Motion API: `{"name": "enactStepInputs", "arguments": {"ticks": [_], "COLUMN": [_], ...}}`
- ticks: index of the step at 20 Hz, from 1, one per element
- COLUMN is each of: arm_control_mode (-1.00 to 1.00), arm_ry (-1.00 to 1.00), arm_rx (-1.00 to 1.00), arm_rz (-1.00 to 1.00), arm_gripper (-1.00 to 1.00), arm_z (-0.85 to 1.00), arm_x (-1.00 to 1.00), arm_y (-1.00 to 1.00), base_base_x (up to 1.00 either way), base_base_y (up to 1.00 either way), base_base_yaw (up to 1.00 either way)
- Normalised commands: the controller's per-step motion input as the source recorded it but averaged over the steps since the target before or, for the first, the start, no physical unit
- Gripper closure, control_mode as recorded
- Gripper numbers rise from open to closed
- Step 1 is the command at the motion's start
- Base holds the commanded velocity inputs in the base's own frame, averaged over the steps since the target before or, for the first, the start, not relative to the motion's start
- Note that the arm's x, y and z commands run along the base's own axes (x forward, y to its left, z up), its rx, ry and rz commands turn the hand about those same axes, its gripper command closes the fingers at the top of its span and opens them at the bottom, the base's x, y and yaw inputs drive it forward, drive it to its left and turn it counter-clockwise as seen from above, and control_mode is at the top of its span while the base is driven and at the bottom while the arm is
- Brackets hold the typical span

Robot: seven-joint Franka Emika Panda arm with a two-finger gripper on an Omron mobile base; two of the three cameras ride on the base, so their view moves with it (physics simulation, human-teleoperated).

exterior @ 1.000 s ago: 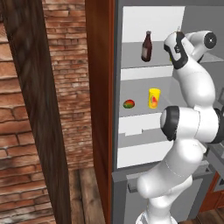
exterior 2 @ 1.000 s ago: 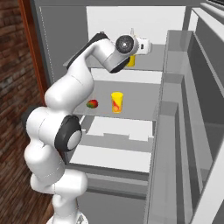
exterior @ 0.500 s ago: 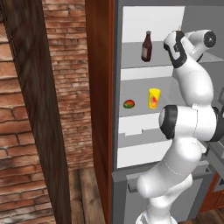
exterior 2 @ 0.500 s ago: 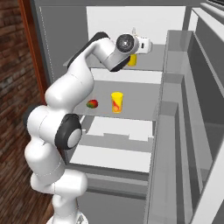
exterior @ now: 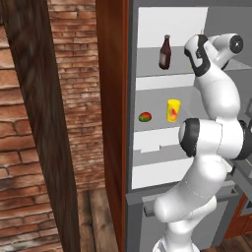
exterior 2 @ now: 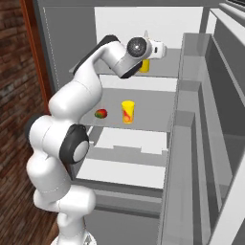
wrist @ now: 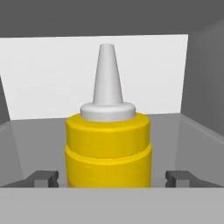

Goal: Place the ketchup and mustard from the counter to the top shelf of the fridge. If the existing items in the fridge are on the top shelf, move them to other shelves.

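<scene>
The mustard (wrist: 108, 148), a yellow bottle with a grey cone cap, stands upright on the fridge's top shelf (exterior: 147, 64). My gripper (wrist: 111, 178) is open around it, with a small gap between each finger tip and the bottle's sides. From the right base view the mustard (exterior 2: 144, 66) peeks out behind my hand (exterior 2: 152, 49). The ketchup (exterior: 165, 51), a dark red bottle, stands on the same shelf to the left of my arm.
On the middle shelf stand a yellow cup (exterior: 173, 110) (exterior 2: 127, 111) and a small red and green fruit (exterior: 144, 117) (exterior 2: 100, 114). The fridge door (exterior 2: 201, 143) with its racks stands open on the right. A brick wall (exterior: 78, 98) lies to the left.
The fingers have spread apart and let go of the mustard, which stays standing on the top shelf. The arm has hardly moved.
</scene>
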Motion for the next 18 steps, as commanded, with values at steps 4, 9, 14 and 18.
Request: {"name": "enactStepInputs", "arguments": {"ticks": [4, 9, 14, 18], "arm_control_mode": [-1.0, -1.0, -1.0, -1.0], "arm_ry": [0.0, 0.0, 0.0, 0.0], "arm_rx": [0.0, 0.0, 0.0, 0.0], "arm_rz": [0.0, 0.0, 0.0, 0.0], "arm_gripper": [-1.0, -1.0, -1.0, -1.0], "arm_z": [0.0, 0.0, 0.0, 0.0], "arm_x": [-0.21, -0.38, -0.4, -0.68], "arm_y": [0.0, 0.0, 0.08, 0.24], "base_base_x": [0.0, 0.0, 0.0, 0.0], "base_base_y": [0.0, 0.0, 0.0, 0.0], "base_base_yaw": [0.0, 0.0, 0.0, 0.0]}}
